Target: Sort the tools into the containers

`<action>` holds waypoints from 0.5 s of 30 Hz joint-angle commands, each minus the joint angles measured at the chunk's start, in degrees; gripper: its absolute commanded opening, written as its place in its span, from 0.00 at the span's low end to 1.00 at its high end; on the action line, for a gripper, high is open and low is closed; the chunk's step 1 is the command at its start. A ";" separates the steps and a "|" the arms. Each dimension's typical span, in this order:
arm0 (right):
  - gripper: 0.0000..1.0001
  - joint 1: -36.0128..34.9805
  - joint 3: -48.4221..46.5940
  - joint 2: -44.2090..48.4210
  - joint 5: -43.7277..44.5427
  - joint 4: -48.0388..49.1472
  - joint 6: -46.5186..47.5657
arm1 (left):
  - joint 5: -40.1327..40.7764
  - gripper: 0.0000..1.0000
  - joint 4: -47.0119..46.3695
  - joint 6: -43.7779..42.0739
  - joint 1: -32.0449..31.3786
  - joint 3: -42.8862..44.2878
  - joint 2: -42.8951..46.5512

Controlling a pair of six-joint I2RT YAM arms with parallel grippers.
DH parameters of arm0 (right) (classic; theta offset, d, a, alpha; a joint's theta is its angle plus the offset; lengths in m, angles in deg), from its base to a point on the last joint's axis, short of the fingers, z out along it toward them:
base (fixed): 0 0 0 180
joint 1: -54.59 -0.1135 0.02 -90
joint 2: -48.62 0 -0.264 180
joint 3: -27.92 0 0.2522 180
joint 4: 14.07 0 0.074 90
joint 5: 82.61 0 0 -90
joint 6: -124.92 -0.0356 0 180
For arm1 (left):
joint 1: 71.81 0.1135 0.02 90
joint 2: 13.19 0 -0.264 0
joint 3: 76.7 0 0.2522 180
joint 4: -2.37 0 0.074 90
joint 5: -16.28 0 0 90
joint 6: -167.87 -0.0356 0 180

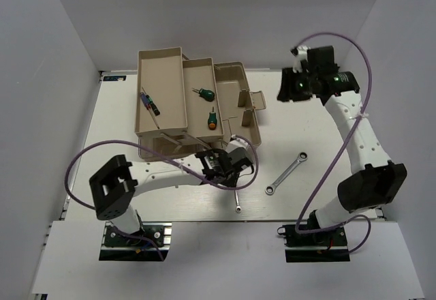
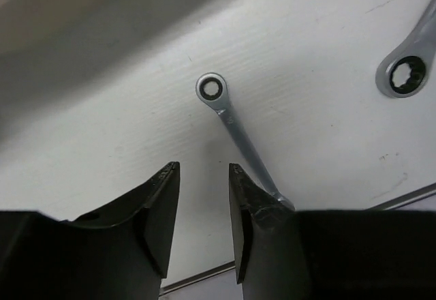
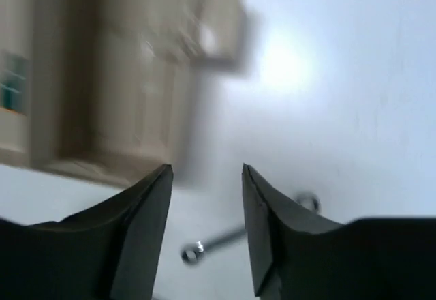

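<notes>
The beige toolbox (image 1: 235,82) stands open with its trays spread. The left tray (image 1: 174,75) holds two thin screwdrivers (image 1: 150,102). The middle tray (image 1: 194,126) holds two green-handled screwdrivers (image 1: 203,93) (image 1: 212,119). A short silver wrench (image 2: 235,126) lies on the table, its near end under the right finger of my left gripper (image 2: 204,167), whose jaws stand apart with nothing between them. The longer wrench (image 1: 287,173) lies to its right. My right gripper (image 1: 287,87) is open and empty, raised beside the toolbox, with a blurred wrench (image 3: 218,242) below it.
White walls enclose the table on three sides. A small flap sticks out on the toolbox's right side, and its hinge arms show at its near side. The longer wrench's ring end (image 2: 407,75) shows at the right edge of the left wrist view. The table's near edge (image 1: 225,219) runs just past the short wrench.
</notes>
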 commanded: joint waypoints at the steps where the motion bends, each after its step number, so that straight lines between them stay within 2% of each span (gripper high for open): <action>1: 0.53 4.81 9.34 0.19 1.53 -12.55 1.94 | -4.20 0.46 -0.98 4.89 -0.32 3.07 -1.81; 6: 0.52 9.04 21.81 3.53 -1.81 -11.79 2.12 | -5.44 0.53 1.21 9.73 -0.85 6.07 -8.57; 15: 0.51 10.54 28.52 6.44 -5.50 -8.00 -0.08 | -5.44 0.52 1.12 16.50 -2.51 6.60 -12.45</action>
